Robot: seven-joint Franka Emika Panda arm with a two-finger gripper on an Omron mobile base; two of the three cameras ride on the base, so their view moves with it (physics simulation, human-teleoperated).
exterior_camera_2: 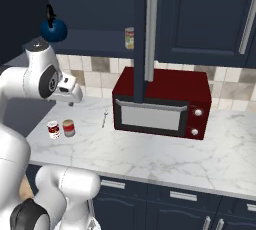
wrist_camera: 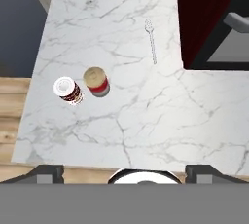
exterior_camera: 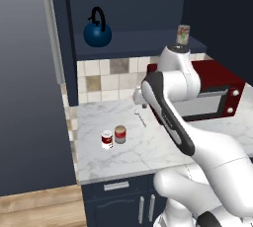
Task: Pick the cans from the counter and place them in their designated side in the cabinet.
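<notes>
A: Where are the cans?

B: Both upright on the counter (wrist_camera: 146, 121), left near part. Red-white can (wrist_camera: 67, 90) leftmost, red-band can (wrist_camera: 96, 80) just beside it on the right.

A: Tool?

B: Tool (wrist_camera: 124, 172) wide, empty, high over the near counter edge. Cans lie below, left of its centreline.

A: Cabinet?

B: Cabinet (exterior_camera: 143, 41) up behind.

Two cans (wrist_camera: 82, 85) upright, side by side, counter (wrist_camera: 146, 121).

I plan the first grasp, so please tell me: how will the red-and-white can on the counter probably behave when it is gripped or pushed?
The red-and-white can looks rigid, so it should hold shape. It stands upright and small, so a high sideways push may tip it, then it could roll. The can with the red band stands very close and may get bumped.
</notes>
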